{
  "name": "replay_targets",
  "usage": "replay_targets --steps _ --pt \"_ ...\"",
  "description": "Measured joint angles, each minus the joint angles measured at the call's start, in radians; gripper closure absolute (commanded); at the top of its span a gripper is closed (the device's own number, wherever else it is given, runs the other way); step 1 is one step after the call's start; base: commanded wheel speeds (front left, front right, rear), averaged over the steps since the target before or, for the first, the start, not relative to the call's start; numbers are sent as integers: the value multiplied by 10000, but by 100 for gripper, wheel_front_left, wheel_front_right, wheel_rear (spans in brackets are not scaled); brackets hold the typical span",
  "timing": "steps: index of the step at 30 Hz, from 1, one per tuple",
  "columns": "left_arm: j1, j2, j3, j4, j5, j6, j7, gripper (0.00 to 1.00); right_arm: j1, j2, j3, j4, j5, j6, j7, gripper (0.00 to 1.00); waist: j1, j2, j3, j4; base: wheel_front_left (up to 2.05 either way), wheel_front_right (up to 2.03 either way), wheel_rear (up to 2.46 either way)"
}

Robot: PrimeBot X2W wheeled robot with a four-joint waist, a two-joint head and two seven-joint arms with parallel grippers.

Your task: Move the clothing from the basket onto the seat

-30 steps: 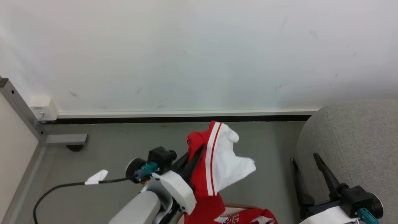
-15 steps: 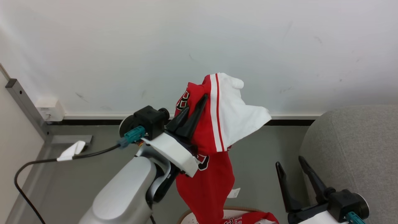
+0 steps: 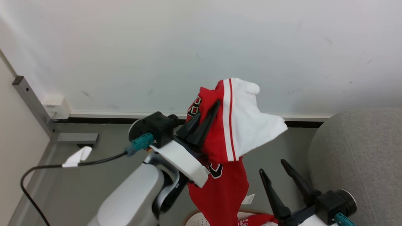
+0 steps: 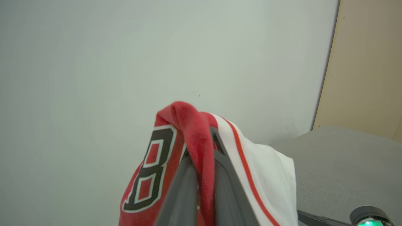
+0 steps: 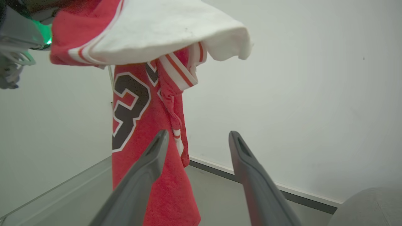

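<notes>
A red garment [image 3: 224, 188] with a white panel and a black-and-white number is held aloft by the left gripper [image 3: 207, 109]. Its two dark fingers are pressed together on a fold of the cloth (the pinch is seen up close in the left wrist view). The garment is draped over the fingertips and hangs down in front of a pale wall [image 3: 188, 47]. Its lower end is cut off by the bottom edge of the head view, just above the basket [image 3: 192, 218], so contact between the two cannot be judged. Only a sliver of the basket's white perforated wall and tan rim is seen, with more red clothing [image 3: 254, 219] lying in it. The right gripper [image 3: 272, 166] is held lower, just beside the hanging cloth, with its fingers spread wide and nothing between them. The grey seat [image 3: 361, 150] is seen at the right, apart from the raised garment.
</notes>
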Motion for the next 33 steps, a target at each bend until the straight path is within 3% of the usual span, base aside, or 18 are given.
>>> replay_targets --steps 8,18,28,29,30,31,32,33 --pt "216 -314 -529 35 -42 -151 98 100 -1136 -382 1664 888 811 2 0 0 0 0 7 405 0 0 0" --pt "253 -686 -1127 69 -77 -351 261 100 -2266 -629 3024 2819 1517 2 0 0 1 0 -91 1297 0 0 0" --pt "196 -849 -1496 -585 -79 -368 504 100 -2804 -236 3482 3789 2017 2 0 0 1 0 -217 2052 0 0 0" --pt "198 -840 -1501 -635 -79 -364 539 100 -2844 -161 3438 3814 2013 2 0 11 1 0 -225 2076 0 0 0" --pt "204 -815 -1505 -694 -79 -353 546 100 -2858 -107 3363 3850 1990 2 0 45 1 0 -232 2093 0 0 0" --pt "213 -788 -1509 -757 -81 -322 564 100 -2858 -69 3279 3879 1939 2 0 67 1 -1 -238 2105 0 0 0" --pt "219 -775 -1519 -796 -82 -314 596 100 -2858 -19 3214 3891 1898 2 0 100 1 0 -244 2114 0 0 0" --pt "231 -750 -1528 -825 -84 -303 617 100 -2858 12 3154 3893 1860 2 0 100 1 0 -250 2119 0 0 0"
